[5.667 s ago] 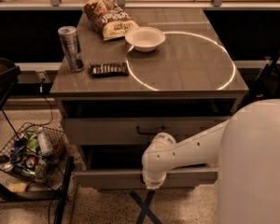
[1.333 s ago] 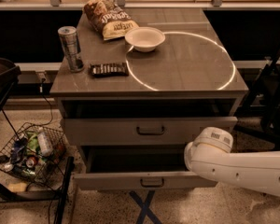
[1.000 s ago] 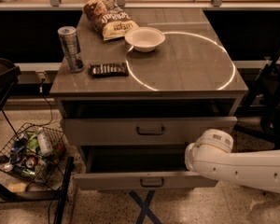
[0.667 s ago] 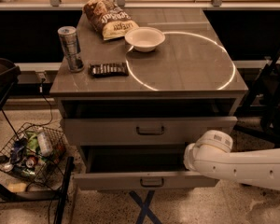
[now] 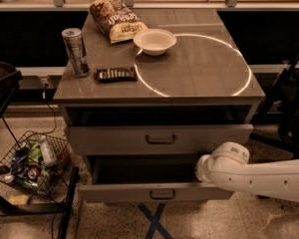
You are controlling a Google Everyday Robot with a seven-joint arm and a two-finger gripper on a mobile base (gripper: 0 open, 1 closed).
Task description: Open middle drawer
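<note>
The middle drawer [image 5: 119, 193] is the low grey front with a small dark bar pull [image 5: 162, 194]. It stands pulled out, with its dark inside showing above the front. Above it is the taller-fronted top drawer [image 5: 114, 139], slightly out. The third drawer is hidden below. My white arm [image 5: 259, 176] reaches in from the right. My gripper [image 5: 200, 169] is at the arm's end, by the right end of the middle drawer's opening, away from the pull.
On the cabinet top [image 5: 204, 73] are a can [image 5: 75, 51], a chip bag [image 5: 117, 19], a white bowl [image 5: 154, 41] and a dark snack bar [image 5: 115, 73]. A wire basket of trash [image 5: 32, 163] sits on the floor at left. A blue tape cross [image 5: 154, 222] marks the floor.
Since the oldest frame my arm has moved from the middle drawer's centre to its right end. In the last second almost nothing has moved.
</note>
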